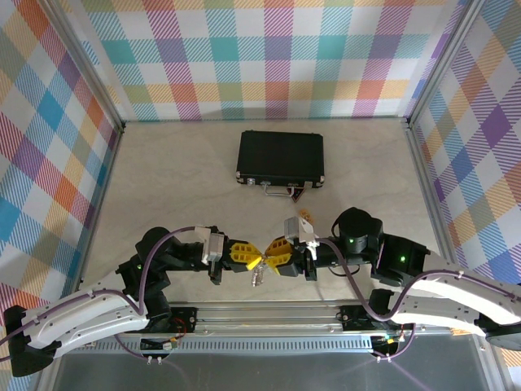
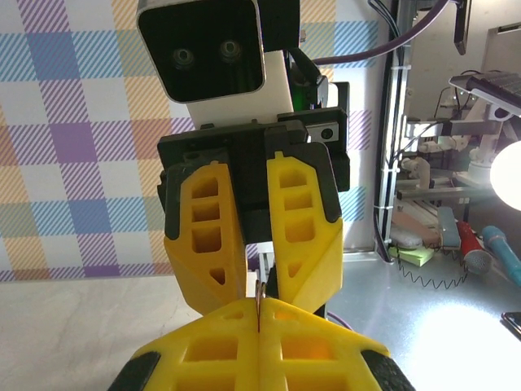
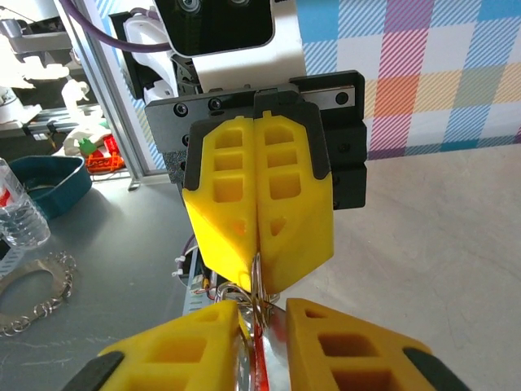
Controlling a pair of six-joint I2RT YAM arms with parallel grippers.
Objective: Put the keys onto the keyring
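Plaid walls (image 1: 269, 57) box in a pale desk (image 1: 179, 179). A black case (image 1: 281, 157) lies towards the back, and a small orange tag (image 1: 306, 215) sits just in front of it. Both arms reach inward over the near edge, so their yellow tips meet nose to nose above the desk.

The left fingers (image 3: 232, 204) are pressed fully together and pinch a thin metal loop, which appears to be the keyring (image 3: 257, 285). It sticks out of their tips towards the other arm. The right fingers (image 3: 183, 354) stand slightly apart, one on each side of that loop, with the red head of the key (image 3: 260, 366) in the gap between them. I cannot tell whether they actually press on the key. From above, a bit of silver metal (image 1: 259, 278) dangles just under the meeting tips.
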